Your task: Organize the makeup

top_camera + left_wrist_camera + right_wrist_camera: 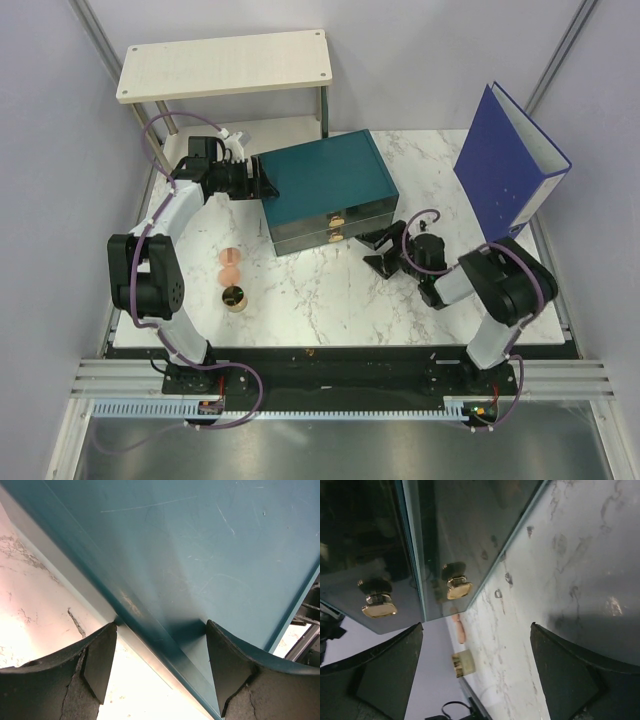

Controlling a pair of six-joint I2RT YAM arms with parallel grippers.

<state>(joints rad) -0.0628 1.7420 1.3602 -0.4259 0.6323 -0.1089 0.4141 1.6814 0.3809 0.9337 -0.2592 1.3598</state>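
The makeup on show is two peach-pink discs (229, 266) and a gold-rimmed pot (236, 297), lying on the marble left of the teal drawer box (330, 185). My left gripper (262, 180) stands open against the box's upper left edge. In the left wrist view that gripper (160, 630) straddles the edge of the box (200, 550), one finger on top and one by the side wall. My right gripper (375, 252) is open just right of the drawer fronts. Past that gripper (477, 645), the right wrist view shows a peach disc (461, 630) and the pot (462, 663), with nothing between the jaws.
Two gold handles (379, 605) (458, 587) sit on the shut drawer fronts. A blue ring binder (510, 165) stands upright at the right. A pale wooden shelf (225, 62) stands at the back left. The marble top (330, 300) ends at a black near edge.
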